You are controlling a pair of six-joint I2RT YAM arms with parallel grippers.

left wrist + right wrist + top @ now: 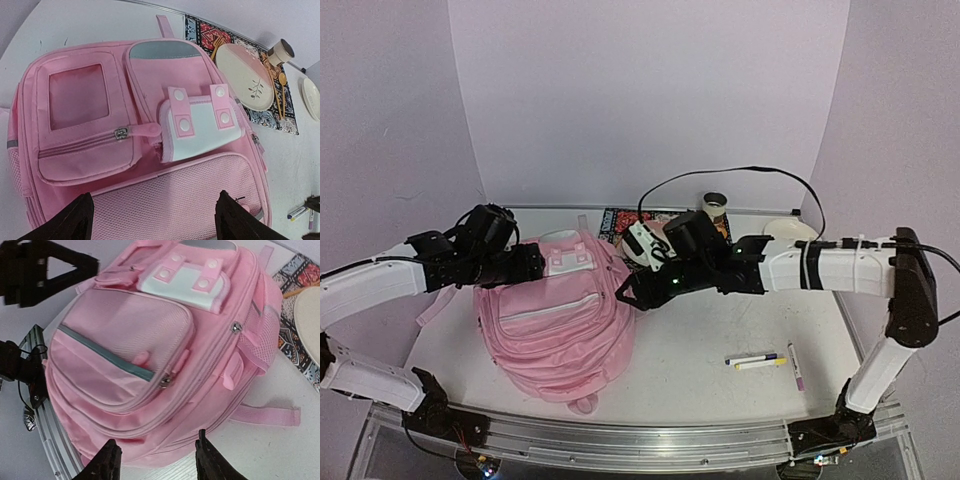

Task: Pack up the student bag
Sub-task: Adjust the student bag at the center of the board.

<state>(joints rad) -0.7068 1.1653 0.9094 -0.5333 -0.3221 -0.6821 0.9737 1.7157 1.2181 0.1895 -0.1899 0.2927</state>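
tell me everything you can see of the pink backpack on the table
The large soft pink fabric backpack lies flat, front up, on the white table, left of centre. Its front carries a clear-window zip pocket, a white flap pouch with pink snap tabs and a mesh-faced lower pocket. Visible zips look shut. A pink strap trails onto the table. Only the table visibly touches it.

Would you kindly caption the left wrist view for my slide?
Open left gripper hovers above the soft pink fabric backpack, cream plate beyond.
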